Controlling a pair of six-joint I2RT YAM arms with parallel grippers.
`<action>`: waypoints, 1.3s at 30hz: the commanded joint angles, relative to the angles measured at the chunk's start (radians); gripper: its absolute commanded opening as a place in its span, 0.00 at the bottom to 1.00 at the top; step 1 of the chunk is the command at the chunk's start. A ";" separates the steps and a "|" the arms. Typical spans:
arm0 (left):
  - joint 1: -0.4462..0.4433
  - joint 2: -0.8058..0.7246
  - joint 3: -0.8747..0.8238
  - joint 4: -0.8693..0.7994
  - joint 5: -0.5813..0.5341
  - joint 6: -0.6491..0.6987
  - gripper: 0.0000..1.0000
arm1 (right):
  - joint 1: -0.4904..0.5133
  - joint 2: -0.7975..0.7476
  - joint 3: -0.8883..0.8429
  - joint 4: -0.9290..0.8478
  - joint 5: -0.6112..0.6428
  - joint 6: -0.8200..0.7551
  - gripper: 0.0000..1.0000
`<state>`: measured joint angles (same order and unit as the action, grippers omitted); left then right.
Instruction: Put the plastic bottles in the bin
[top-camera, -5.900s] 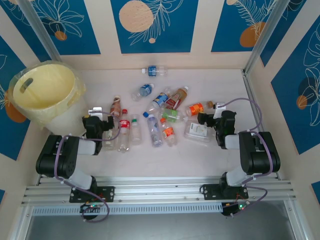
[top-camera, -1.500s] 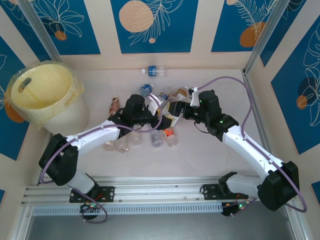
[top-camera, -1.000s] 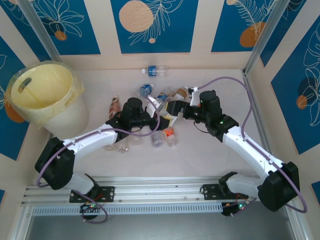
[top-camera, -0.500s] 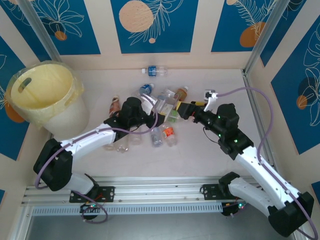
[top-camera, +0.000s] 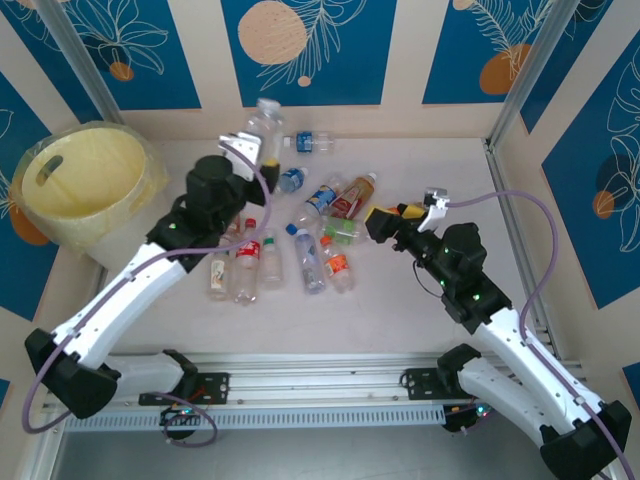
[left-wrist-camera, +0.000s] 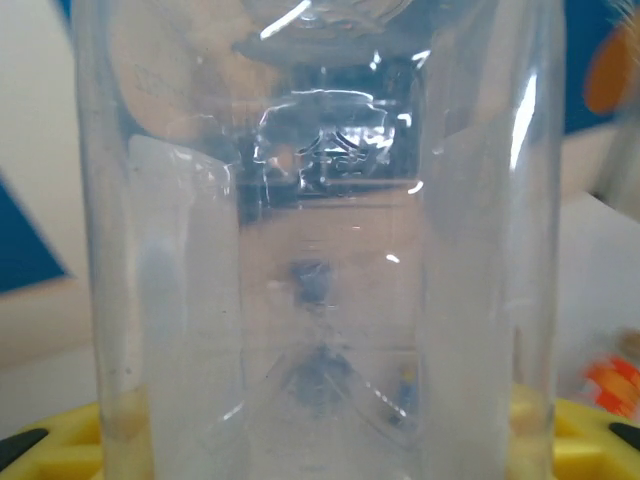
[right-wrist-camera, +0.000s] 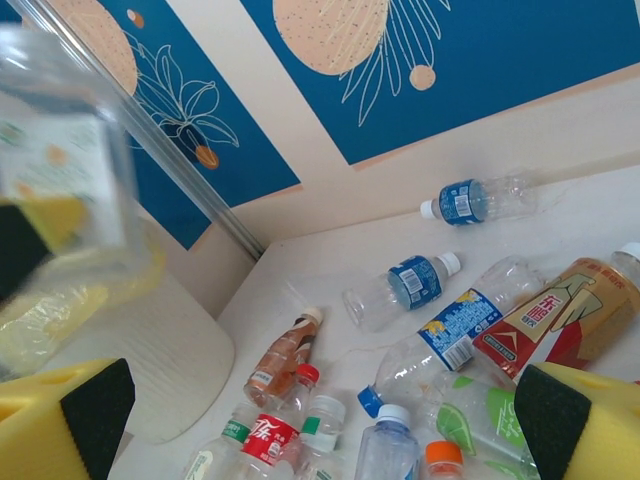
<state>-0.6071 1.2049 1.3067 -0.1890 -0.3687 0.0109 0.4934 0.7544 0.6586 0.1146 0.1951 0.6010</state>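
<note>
Up over the table (top-camera: 400, 310), right of the large round pale-yellow plastic bin (top-camera: 118, 176) and apart from it: clear plastic bottle (top-camera: 264, 122) | left hand (top-camera: 245, 152): closed on that bottle, which sticks out past it | right hand (top-camera: 392, 216): spread wide, empty, just right of the other plastic bottles (top-camera: 311, 262) lying on the table

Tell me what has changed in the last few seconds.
The left end effector has taken hold of a clear plastic bottle from the right one in the air and moved it up and left toward the bin. The right end effector, open, has pulled back to the right. The bin and the farthest blue-labelled bottle stayed put.
</note>
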 joint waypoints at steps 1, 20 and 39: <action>0.050 -0.016 0.091 -0.060 -0.263 0.090 0.00 | -0.002 0.024 0.010 0.049 0.000 -0.009 1.00; 0.703 0.117 0.305 -0.429 -0.117 -0.202 0.00 | -0.004 0.067 0.046 0.008 0.004 -0.018 0.99; 1.050 0.206 0.105 -0.316 0.650 -0.451 0.04 | -0.008 0.145 0.082 -0.020 -0.003 -0.006 1.00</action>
<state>0.4171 1.4040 1.4425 -0.5804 0.1177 -0.3954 0.4896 0.8909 0.7013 0.0887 0.1806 0.5934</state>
